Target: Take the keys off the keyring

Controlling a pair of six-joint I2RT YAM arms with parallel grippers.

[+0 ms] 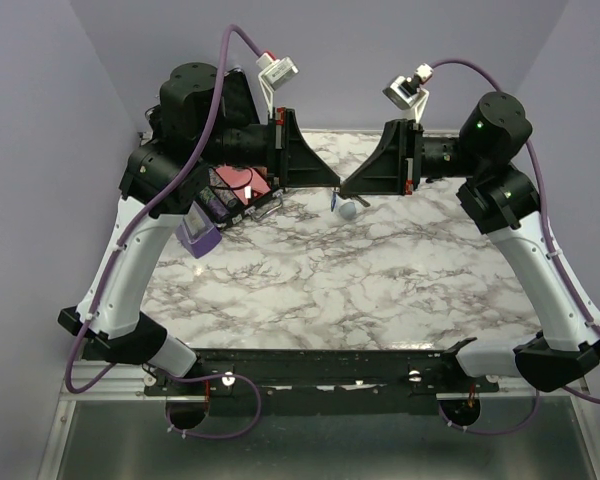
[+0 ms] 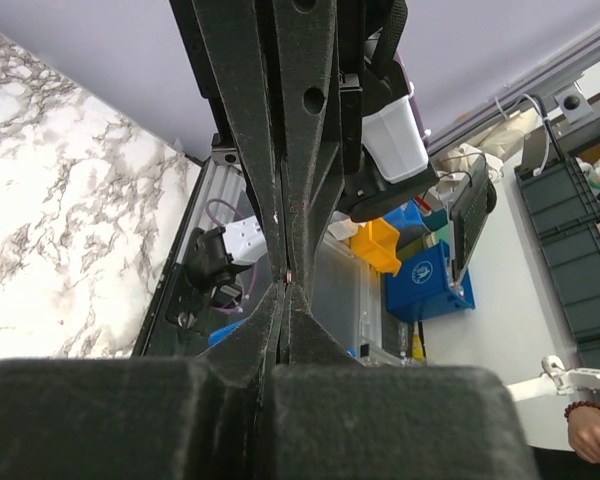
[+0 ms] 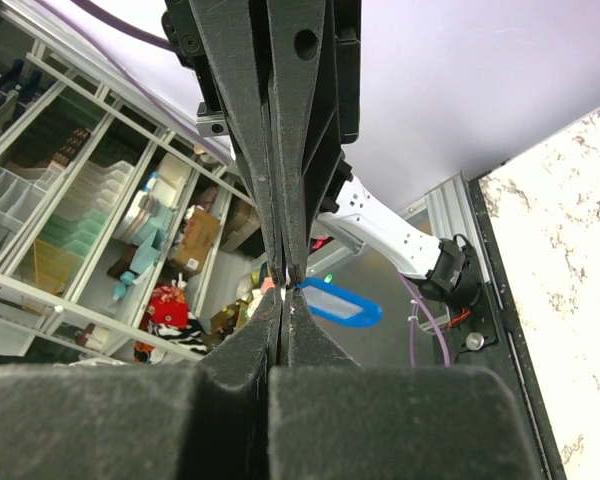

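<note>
1. Top external view: the left gripper [image 1: 333,185] is closed, and its tips meet those of the right gripper [image 1: 346,188] above the middle of the surface [image 1: 380,290], near its far edge.
2. The blue keyring [image 3: 342,304] sticks out just beside that pinch point, and a pale round bobble [image 1: 348,210] dangles below. A key sticks out by the right gripper's tips.
3. The right gripper is closed too; I cannot tell which one clamps the ring.
4. Judged step: working the key off the ring. The next move calls for one side to hold firm while the other pulls slowly away.
</note>
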